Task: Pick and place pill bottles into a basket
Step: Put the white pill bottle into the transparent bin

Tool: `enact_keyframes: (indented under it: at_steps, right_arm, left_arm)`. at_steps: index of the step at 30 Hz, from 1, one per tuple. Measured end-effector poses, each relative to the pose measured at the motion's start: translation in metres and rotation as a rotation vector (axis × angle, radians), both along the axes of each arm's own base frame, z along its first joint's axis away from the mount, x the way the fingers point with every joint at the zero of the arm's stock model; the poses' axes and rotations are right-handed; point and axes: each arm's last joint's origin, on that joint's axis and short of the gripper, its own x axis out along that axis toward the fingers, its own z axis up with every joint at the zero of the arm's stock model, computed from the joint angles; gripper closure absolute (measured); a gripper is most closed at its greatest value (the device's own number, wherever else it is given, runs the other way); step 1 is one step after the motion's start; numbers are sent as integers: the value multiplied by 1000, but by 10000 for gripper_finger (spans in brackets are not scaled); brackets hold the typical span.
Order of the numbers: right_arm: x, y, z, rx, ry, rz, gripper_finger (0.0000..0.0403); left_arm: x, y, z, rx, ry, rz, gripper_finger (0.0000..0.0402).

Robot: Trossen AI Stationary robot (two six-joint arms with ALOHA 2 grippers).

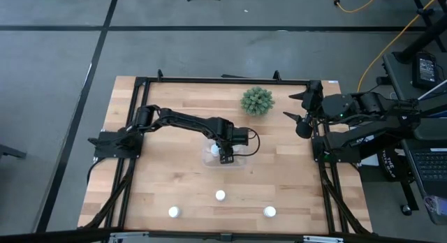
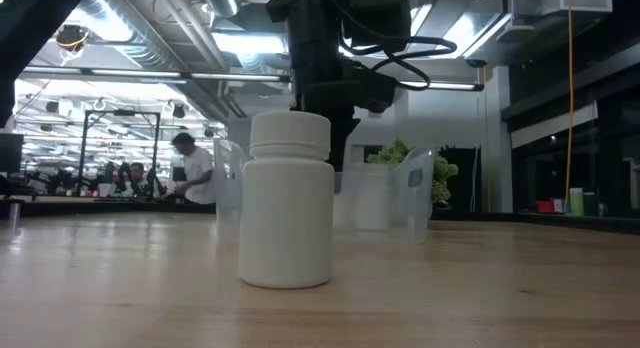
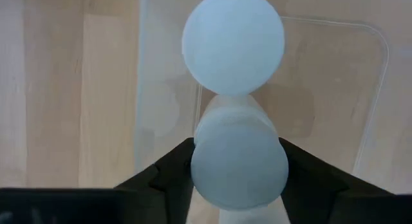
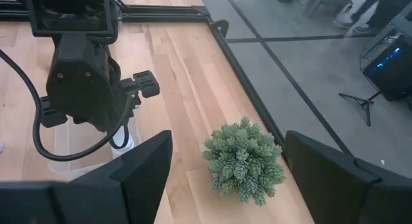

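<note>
Six Little White Bottles, One Held in the Basket

Six pill bottles can be seen. Three of them stand on the wooden desk (image 1: 160, 166), near the front edge. One is in the middle (image 1: 221, 195), one is off to the left (image 1: 174, 212) and one is off to the right (image 1: 269, 212). They are well apart from each other.

The basket (image 1: 241, 159) is see-through and sits in the middle of the desk. Two bottles stand up inside it, one with its round cap showing.

The left arm reaches from the left side of the desk to the basket. The left fingers (image 3: 164, 182) point down into the basket. They press on both sides of another bottle, the held bottle (image 3: 239, 166). It is just beside the standing ones. You cannot tell if it touches the basket floor.

The right arm waits at the right edge of the desk. The right fingers (image 4: 138, 172) are spread wide and hold nothing.

A green spiky plant (image 1: 257, 100) stands near the back of the desk, between the basket and the right arm.

From desk height, one bottle looks big in front, with the basket behind it. Far back in the room there are people (image 2: 195, 168).
</note>
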Motion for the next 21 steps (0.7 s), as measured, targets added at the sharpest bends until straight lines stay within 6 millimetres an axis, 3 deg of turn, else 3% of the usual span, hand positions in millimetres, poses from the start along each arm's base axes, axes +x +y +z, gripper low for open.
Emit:
enact_keyframes:
  at_steps: [6, 12, 15, 21]
  right_arm:
    - [0, 0, 0, -1, 1, 0, 102]
    - [0, 0, 0, -15, 8, 9, 102]
    - [0, 0, 0, -20, 14, 12, 102]
    - [-1, 0, -2, -60, 56, 36, 102]
  left_arm:
    - [-1, -2, 2, -19, 0, 4, 111]
    - [-9, -4, 14, -26, 14, 31, 65]
    - [-18, -4, 31, -28, 23, 48, 59]
    - [-38, -6, 87, 17, -38, 120, 58]
